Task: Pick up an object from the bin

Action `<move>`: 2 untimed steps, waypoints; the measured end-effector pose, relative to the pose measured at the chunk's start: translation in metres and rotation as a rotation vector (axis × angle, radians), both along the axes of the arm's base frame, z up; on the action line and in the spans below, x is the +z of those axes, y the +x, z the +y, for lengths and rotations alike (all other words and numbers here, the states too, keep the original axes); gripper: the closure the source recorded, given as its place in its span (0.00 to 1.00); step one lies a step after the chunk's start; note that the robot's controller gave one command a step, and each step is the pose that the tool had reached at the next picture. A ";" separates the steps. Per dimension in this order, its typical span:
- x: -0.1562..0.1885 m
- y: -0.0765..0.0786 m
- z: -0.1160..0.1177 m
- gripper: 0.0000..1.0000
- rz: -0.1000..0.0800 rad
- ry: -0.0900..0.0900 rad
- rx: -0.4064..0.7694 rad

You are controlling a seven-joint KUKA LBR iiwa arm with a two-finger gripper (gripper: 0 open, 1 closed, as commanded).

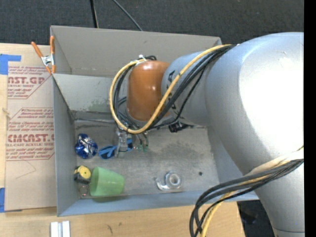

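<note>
1. One large grey arm [256, 107] fills the right side of the view and reaches down and left into the bin.
2. The grey metal bin [148, 48] lies under it, with its floor bare towards the right and scuffed in the middle.
3. An orange cover [145, 90] sits on the wrist, above the middle of the back wall, pointing down at the floor.
4. Yellow and black cables [116, 83] loop round the cover on its left and run back along the arm.
5. A green cup [108, 182] lies on its side near the front left corner, with its mouth facing left.
6. A blue and white ball [86, 146] rests by the left wall, above the cup and apart from it.
7. A silver metal piece [170, 180] with a round hole lies near the front wall, well right of the cup.
8. The gripper [126, 143] hangs below the cover, low over the floor, left of the middle. Whether it is open or closed I cannot tell.
9. A small blue piece [106, 152] lies just left of the gripper, between it and the ball. It is the nearest thing to the gripper, and I cannot tell whether they touch.
10. A small yellow and black thing [82, 173] lies against the open end of the cup, by the left wall.
</note>
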State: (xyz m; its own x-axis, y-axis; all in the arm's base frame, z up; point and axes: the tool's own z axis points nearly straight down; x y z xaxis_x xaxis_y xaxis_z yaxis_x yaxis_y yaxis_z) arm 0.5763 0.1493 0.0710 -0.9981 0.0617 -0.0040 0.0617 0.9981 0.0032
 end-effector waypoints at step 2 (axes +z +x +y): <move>0.232 -0.057 0.027 1.00 -0.004 -0.002 0.309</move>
